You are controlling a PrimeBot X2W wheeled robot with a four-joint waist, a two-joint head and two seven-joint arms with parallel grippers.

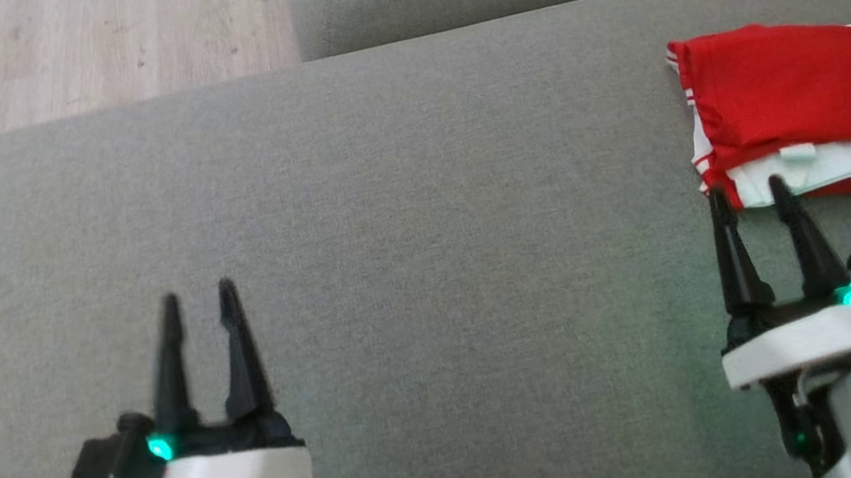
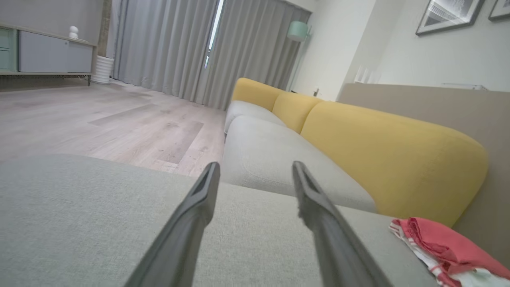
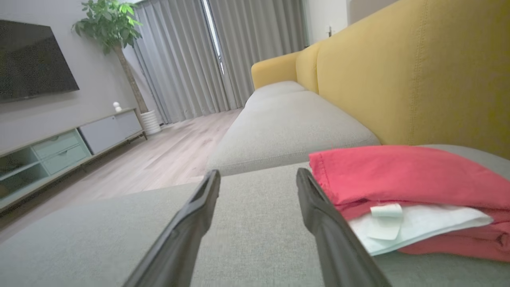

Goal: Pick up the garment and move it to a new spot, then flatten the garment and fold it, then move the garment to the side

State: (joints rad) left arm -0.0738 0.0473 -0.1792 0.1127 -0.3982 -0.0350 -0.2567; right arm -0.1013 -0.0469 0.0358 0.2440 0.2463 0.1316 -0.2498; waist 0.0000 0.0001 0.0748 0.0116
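Right gripper (image 1: 745, 189) sat wide open just beside the shirt (image 1: 800, 90), left gripper (image 1: 198, 294) wide too; I'd pinch every layer

Bare cushion (image 1: 402, 192); garment (image 1: 800, 90) far right.

Head high, wrists low, shared cushion (image 1: 385, 194)

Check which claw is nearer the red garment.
Right. The right claw is open, its tips at the near left corner of the red garment. The left claw is open over bare grey cushion, well off to the garment's left.
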